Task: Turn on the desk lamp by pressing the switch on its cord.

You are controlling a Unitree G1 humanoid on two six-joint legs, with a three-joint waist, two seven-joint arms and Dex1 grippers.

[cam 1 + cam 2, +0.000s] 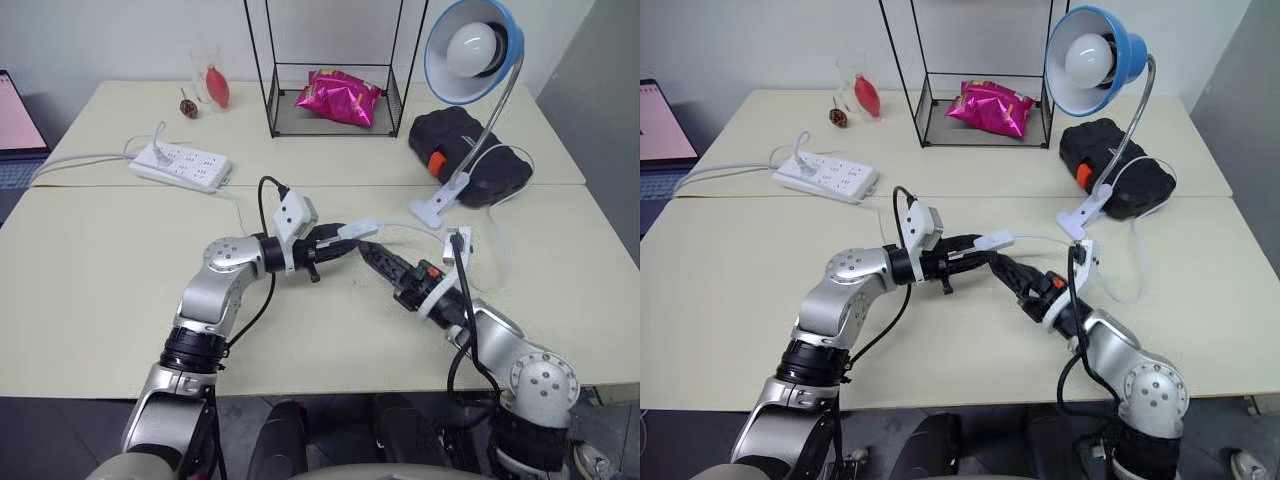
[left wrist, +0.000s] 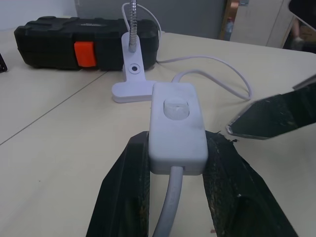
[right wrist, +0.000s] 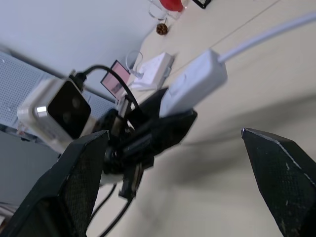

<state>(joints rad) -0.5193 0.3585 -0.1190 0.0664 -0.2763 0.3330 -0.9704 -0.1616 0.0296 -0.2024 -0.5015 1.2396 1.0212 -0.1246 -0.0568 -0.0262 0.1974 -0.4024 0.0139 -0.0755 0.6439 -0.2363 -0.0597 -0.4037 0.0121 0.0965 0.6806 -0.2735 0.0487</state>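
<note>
The desk lamp (image 1: 472, 48) has a round blue shade and a white bulb, unlit, on a chrome gooseneck. Its white clip base (image 1: 438, 206) rests on the table at the right. The thin white cord (image 2: 216, 65) loops from the base to the switch (image 2: 177, 126), a small white oblong box with a round button facing up. My left gripper (image 1: 340, 242) is shut on the switch and holds it above the table. My right gripper (image 1: 370, 252) is open, pointing at the switch from the right, its fingers (image 3: 81, 170) close to it but apart from it.
A white power strip (image 1: 180, 165) lies at the back left. A black case with an orange latch (image 1: 467, 152) sits behind the clip. A wire rack (image 1: 272, 90) holds a pink bag (image 1: 338, 97). A glass with a red item (image 1: 215, 85) stands further left.
</note>
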